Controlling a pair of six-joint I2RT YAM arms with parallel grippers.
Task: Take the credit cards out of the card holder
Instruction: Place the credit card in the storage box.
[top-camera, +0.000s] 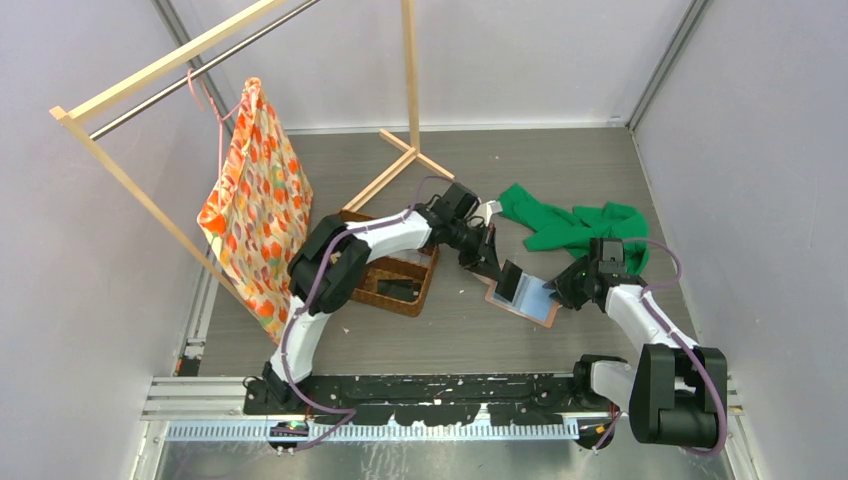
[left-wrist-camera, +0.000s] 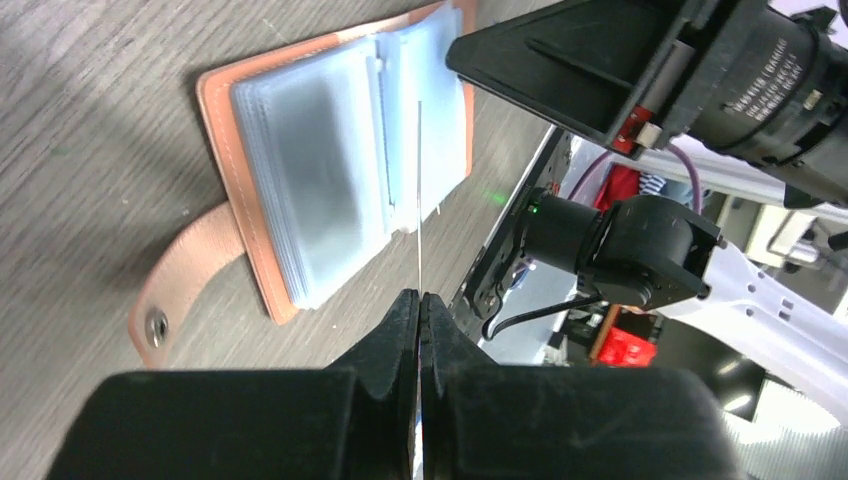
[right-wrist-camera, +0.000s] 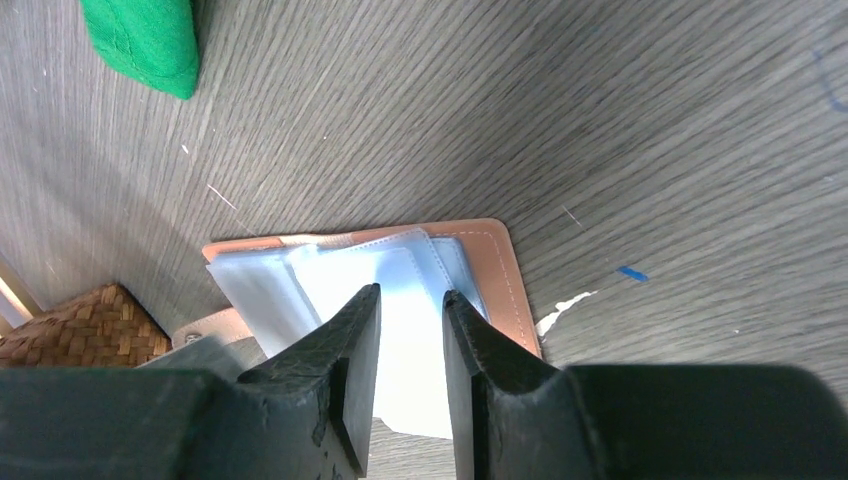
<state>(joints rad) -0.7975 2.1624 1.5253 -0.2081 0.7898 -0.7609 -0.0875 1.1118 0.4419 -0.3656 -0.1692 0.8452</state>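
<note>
The salmon-pink card holder (top-camera: 525, 300) lies open on the table, its clear sleeves fanned out. In the left wrist view it (left-wrist-camera: 250, 230) shows its strap tab (left-wrist-camera: 175, 290) lying flat. My left gripper (top-camera: 499, 271) is shut on a card (top-camera: 509, 283) and holds it just above the holder's left half. In the left wrist view (left-wrist-camera: 419, 296) the card (left-wrist-camera: 419, 200) shows edge-on as a thin line. My right gripper (top-camera: 556, 291) is on the holder's right side. In the right wrist view (right-wrist-camera: 412, 292) its jaws stand slightly apart over the sleeves (right-wrist-camera: 400, 300), gripping nothing.
A brown woven basket (top-camera: 395, 275) stands left of the holder, its corner in the right wrist view (right-wrist-camera: 70, 325). A green cloth (top-camera: 575, 225) lies behind the holder. A patterned bag (top-camera: 255, 210) hangs from a wooden rack (top-camera: 410, 70) at the back left.
</note>
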